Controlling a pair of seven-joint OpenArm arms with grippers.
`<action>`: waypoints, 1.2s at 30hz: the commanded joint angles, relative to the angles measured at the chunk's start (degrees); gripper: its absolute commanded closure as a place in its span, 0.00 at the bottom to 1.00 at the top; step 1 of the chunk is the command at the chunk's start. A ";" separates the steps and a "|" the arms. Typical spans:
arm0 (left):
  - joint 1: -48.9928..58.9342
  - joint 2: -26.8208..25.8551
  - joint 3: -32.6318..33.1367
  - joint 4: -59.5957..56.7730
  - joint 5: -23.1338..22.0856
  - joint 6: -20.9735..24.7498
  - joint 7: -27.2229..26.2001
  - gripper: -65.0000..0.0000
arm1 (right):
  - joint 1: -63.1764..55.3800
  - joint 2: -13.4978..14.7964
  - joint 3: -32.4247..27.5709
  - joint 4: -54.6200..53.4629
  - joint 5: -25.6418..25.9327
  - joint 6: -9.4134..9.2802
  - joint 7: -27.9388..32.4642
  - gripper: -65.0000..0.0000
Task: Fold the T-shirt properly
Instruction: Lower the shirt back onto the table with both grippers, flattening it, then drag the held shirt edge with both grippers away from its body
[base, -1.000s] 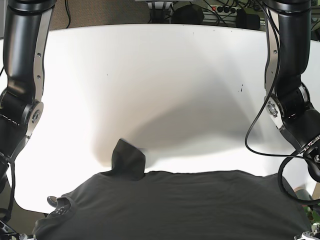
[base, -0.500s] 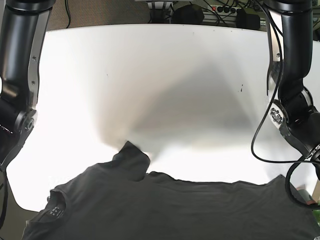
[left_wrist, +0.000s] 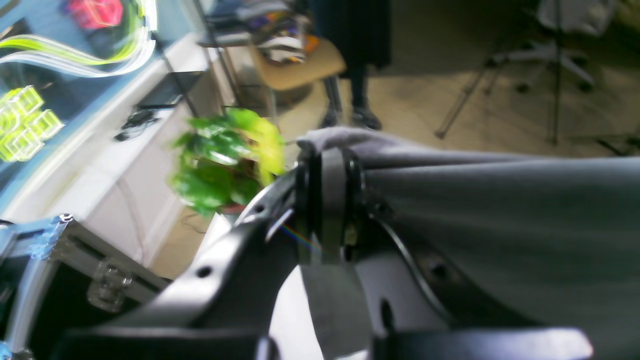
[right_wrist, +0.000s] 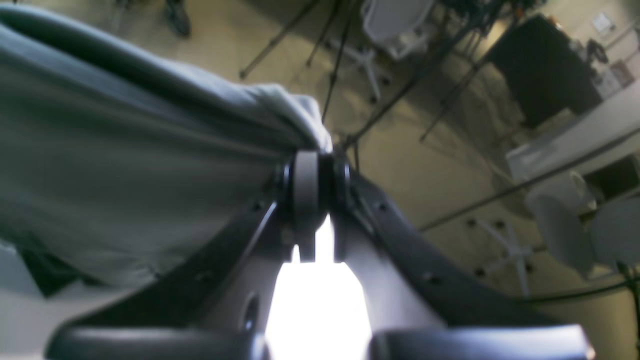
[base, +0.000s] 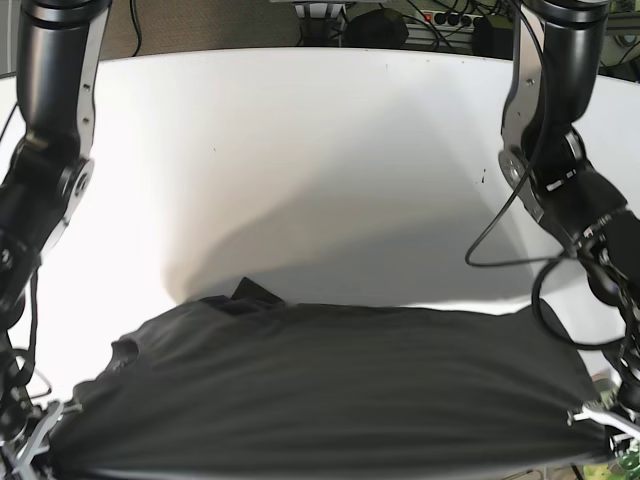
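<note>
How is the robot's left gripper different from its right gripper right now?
The left gripper pinches the T-shirt with cloth stretching to the right in its wrist view; the right gripper has cloth stretching left. In the base view the left gripper sits at the shirt's right corner, the right gripper at the left corner. Both have jaws shut on the shirt's edge, holding it taut.

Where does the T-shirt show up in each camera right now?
Base: T-shirt stretched across the bottom, over the table's near edge.
Left wrist: right side, corner pinched in the left claw.
Right wrist: upper left, corner pinched in the right claw.
Shared landmark: the shirt's taut held edge.
</note>
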 joint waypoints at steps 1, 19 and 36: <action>1.35 -0.64 0.03 4.78 -1.13 0.61 -1.41 1.00 | -4.55 0.99 3.60 6.76 -0.12 -0.29 1.01 0.97; 28.86 -0.55 -2.25 20.08 -5.61 0.26 1.58 1.00 | -36.38 -6.40 17.31 22.24 4.54 -0.47 0.48 0.97; 53.13 2.70 -15.53 21.22 -6.67 -10.29 1.58 1.00 | -59.68 -13.96 23.29 23.82 7.27 -0.73 0.04 0.97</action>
